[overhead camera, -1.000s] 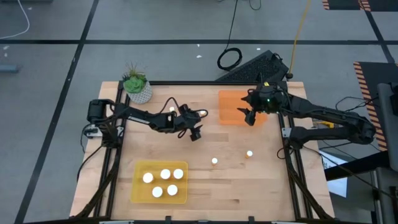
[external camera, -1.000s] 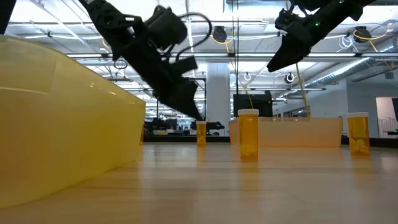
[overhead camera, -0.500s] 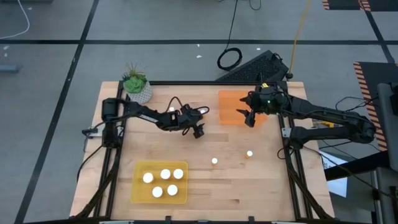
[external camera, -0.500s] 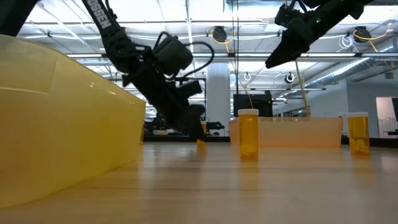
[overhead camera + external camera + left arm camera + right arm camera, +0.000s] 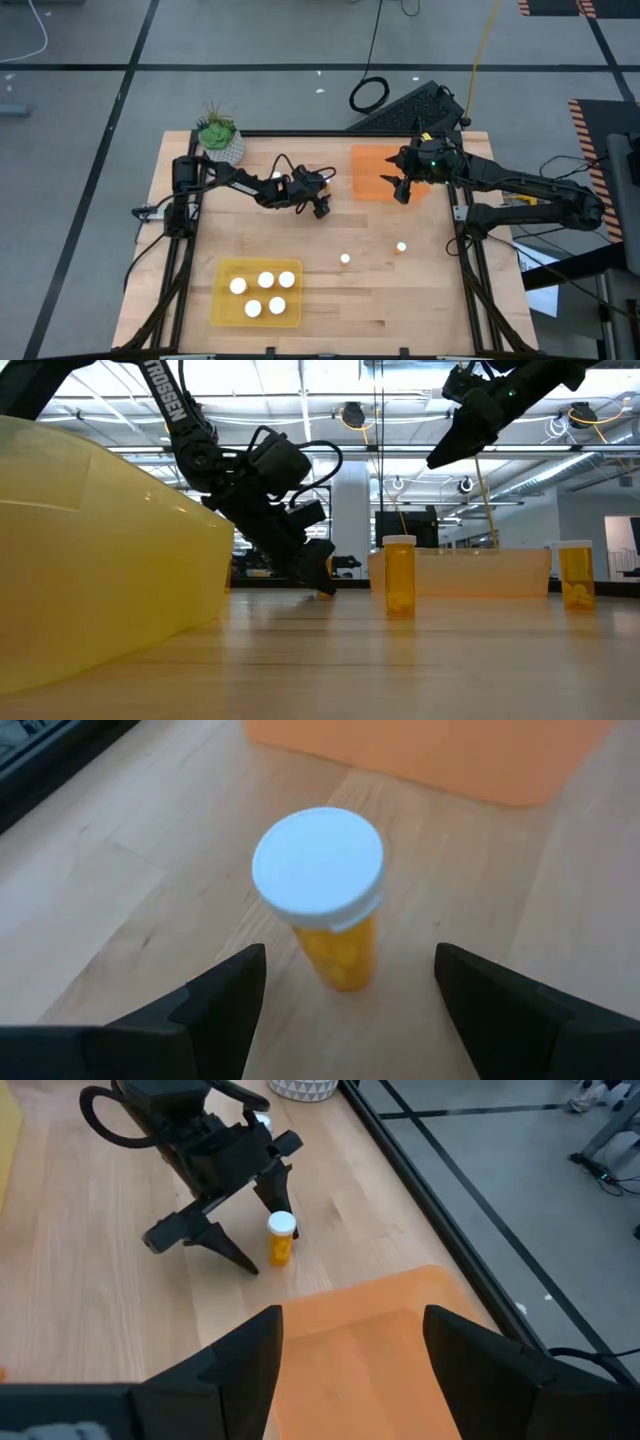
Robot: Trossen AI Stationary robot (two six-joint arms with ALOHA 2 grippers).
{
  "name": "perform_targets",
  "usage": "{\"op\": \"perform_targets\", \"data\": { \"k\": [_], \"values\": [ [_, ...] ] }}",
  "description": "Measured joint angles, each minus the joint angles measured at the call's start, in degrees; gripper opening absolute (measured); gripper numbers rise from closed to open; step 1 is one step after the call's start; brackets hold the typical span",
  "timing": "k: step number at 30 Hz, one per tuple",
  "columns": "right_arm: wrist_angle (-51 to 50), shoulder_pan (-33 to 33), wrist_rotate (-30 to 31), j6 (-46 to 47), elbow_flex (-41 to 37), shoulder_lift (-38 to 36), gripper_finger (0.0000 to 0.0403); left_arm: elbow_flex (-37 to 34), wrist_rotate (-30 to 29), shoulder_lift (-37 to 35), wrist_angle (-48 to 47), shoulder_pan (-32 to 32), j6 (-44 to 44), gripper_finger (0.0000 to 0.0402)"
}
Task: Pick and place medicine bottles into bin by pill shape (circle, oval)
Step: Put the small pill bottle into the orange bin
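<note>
Orange translucent pill bottle with a white cap [image 5: 320,890] stands upright on your wooden table [image 5: 330,290], between the left gripper's [image 5: 322,207] wide-spread fingers, untouched. Your right gripper [image 5: 400,190] hovers open above the orange translucent tray [image 5: 370,170].

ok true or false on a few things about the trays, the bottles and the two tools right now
1. The yellow tray holds five bottles. True.
2. The left tool is shut on a bottle. False: it is open, its fingers either side of a standing bottle.
3. The right tool hangs above the orange tray. True.
4. The orange tray holds several bottles. False: none show in it.
5. Two bottles stand on the bare table between the trays. True.
</note>
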Motion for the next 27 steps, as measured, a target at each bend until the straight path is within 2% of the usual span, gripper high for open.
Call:
{"op": "perform_targets", "data": {
  "k": [3, 9, 18, 22, 27],
  "values": [
    [0.2, 0.0, 0.0, 0.0, 0.0, 0.0, 0.0235, 0.0, 0.0, 0.2, 0.8, 0.2, 1.4, 0.0275],
    [0.4, 0.0, 0.0, 0.0, 0.0, 0.0, 0.0235, 0.0, 0.0, 2.1, 4.1, 0.7, 1.9, 0.0200],
    [0.5, 0.0, 0.0, 0.4, 0.0, 0.0, 0.0235, 0.0, -0.5, 2.3, 3.5, 0.8, 2.1, 0.0106],
    [2.0, 0.1, -0.1, 2.4, -0.1, 0.6, 0.0235, 0.0, -1.0, 2.2, 3.3, 0.9, 2.0, 0.0093],
    [9.6, 2.3, -0.1, 3.5, -3.1, 4.1, 0.0235, -0.2, -1.1, 0.2, 1.4, 0.1, 2.3, 0.0110]
  ]
}}
